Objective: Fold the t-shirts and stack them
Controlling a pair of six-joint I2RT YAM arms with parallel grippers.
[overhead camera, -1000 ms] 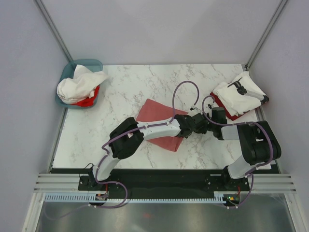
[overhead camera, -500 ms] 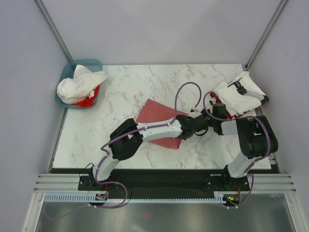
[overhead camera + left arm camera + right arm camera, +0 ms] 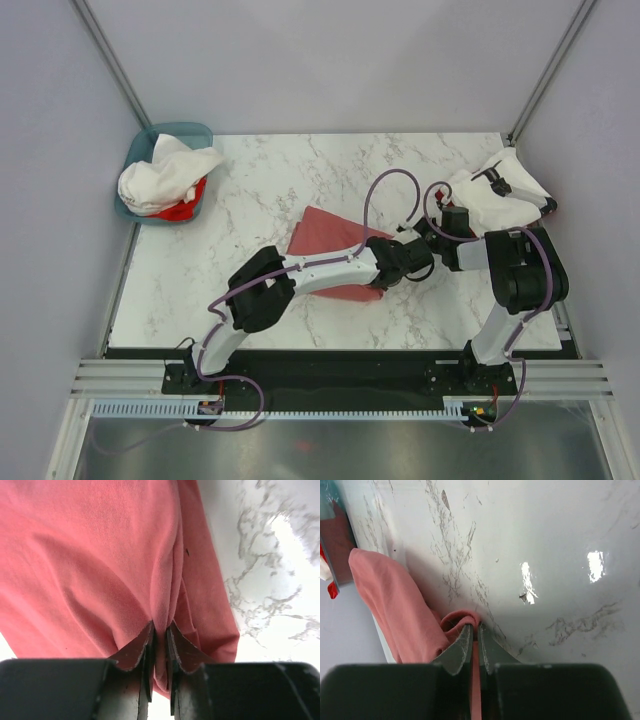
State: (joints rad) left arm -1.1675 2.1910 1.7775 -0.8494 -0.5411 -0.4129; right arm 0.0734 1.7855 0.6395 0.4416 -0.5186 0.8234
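Note:
A folded dusty salmon-red t-shirt [image 3: 325, 235] lies mid-table. My left gripper [image 3: 410, 255] is shut on a fold of the salmon-red t-shirt [image 3: 100, 555] at its right edge. My right gripper [image 3: 432, 243] is shut on the same salmon-red t-shirt [image 3: 395, 600], pinching its edge right next to the left gripper. A stack of folded t-shirts [image 3: 500, 195], white on top with a black mark over red, sits at the far right. Loose white and red t-shirts [image 3: 165, 175] fill the basket at the far left.
A teal plastic basket [image 3: 190, 132] stands at the table's back left corner. Grey walls and metal posts enclose the marble table [image 3: 300, 170]. Purple cables loop above both wrists.
The right gripper has moved a little back toward the stack with the shirt's right edge. The salmon-red shirt has been dragged and drawn narrower. The right forearm has swung closer to the stack.

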